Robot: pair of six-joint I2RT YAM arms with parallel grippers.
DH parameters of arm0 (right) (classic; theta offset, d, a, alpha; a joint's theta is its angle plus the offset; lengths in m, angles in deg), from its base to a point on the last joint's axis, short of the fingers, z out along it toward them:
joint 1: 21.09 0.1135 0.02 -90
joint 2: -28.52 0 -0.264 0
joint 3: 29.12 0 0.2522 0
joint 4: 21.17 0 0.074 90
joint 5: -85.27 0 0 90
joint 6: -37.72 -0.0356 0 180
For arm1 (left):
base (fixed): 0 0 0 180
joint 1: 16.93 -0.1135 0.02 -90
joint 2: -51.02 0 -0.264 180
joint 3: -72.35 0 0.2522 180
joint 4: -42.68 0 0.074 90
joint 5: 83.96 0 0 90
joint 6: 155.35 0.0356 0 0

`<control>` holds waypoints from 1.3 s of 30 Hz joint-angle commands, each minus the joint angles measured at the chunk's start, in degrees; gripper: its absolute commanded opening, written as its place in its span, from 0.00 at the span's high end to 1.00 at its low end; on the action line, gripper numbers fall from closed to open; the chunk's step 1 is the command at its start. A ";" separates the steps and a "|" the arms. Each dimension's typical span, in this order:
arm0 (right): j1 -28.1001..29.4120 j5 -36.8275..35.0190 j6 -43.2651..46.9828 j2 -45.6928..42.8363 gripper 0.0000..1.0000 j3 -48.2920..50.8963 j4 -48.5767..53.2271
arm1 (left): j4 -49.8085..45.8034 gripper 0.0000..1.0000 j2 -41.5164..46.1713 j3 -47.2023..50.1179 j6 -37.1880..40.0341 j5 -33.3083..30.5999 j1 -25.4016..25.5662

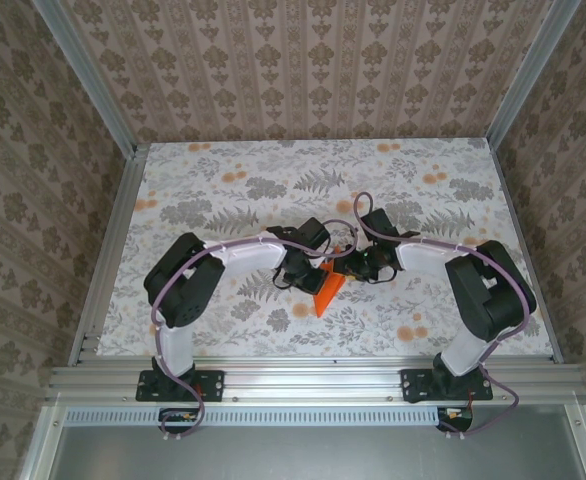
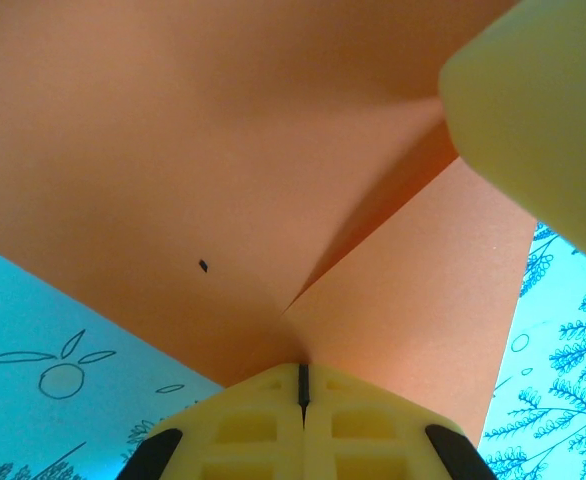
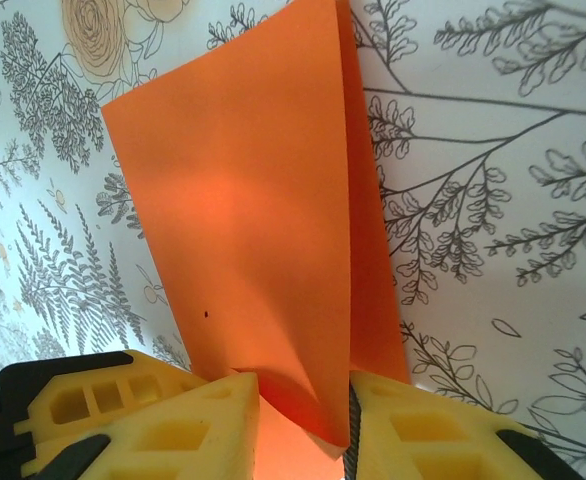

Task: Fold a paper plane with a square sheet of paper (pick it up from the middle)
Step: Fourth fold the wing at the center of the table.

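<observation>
The square sheet of paper point(image 1: 326, 292) is bright orange and folded, resting on the floral table between the two arms. In the left wrist view the paper point(image 2: 223, 150) runs into my left gripper point(image 2: 303, 375), whose yellow jaws are shut on its lower edge beside a crease. A yellow finger point(image 2: 543, 110) of the other arm presses in from the upper right. In the right wrist view the paper point(image 3: 243, 200) stands as a tall folded panel. Its lower end sits loosely in the gap of my right gripper point(image 3: 298, 410), which is open. From above, the left gripper point(image 1: 316, 268) and right gripper point(image 1: 343, 266) meet at the paper.
The table point(image 1: 223, 180) has a floral cloth and is framed by aluminium rails point(image 1: 303, 380), with patterned walls on three sides. Both arms are bent inward at the table's middle, the left elbow point(image 1: 178, 285) and right elbow point(image 1: 493, 285) out towards the sides.
</observation>
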 commanded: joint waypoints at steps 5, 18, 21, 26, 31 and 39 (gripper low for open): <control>0.40 4.89 -3.14 1.55 0.84 2.65 -6.35 | 1.72 0.87 5.50 3.04 -2.07 -2.25 -0.61; 2.12 -1.26 -20.25 -7.71 0.92 13.88 -19.78 | 7.28 0.53 20.11 11.12 -7.66 -12.66 6.01; 3.36 -4.49 -22.81 -10.03 0.92 15.73 -19.98 | 6.30 0.53 17.85 10.35 -7.65 -15.77 10.02; 4.16 -7.20 -25.78 -12.67 0.92 17.91 -20.57 | 5.02 0.53 13.42 8.66 -8.10 -19.46 14.24; 4.72 -8.31 -26.77 -13.74 0.92 18.26 -19.88 | 3.89 0.52 9.75 6.00 -8.24 -23.43 16.93; 4.88 -8.66 -27.34 -14.24 0.91 18.15 -19.48 | 3.15 0.59 6.78 3.59 -7.75 -26.24 17.71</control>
